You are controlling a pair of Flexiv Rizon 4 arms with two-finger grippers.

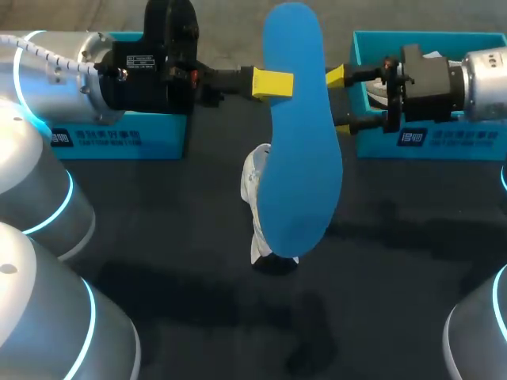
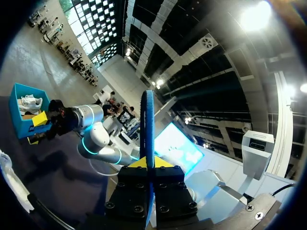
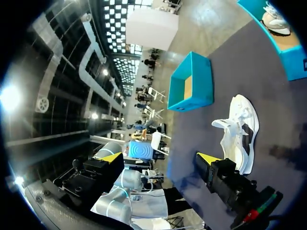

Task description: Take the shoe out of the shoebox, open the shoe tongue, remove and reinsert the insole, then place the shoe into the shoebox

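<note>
The left gripper [image 2: 147, 165] pinches the blue insole [image 1: 297, 158] tight, the white shoe [image 3: 240, 129] lies on the table [image 1: 158, 237], and the right gripper [image 3: 160, 158] has its fingers wide apart.

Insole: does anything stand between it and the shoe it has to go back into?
Nothing visible does. The left tool holds the insole up off the table. The shoe lies on the table with nothing on it or against it. The open right tool is beside the insole, not under it.
</note>
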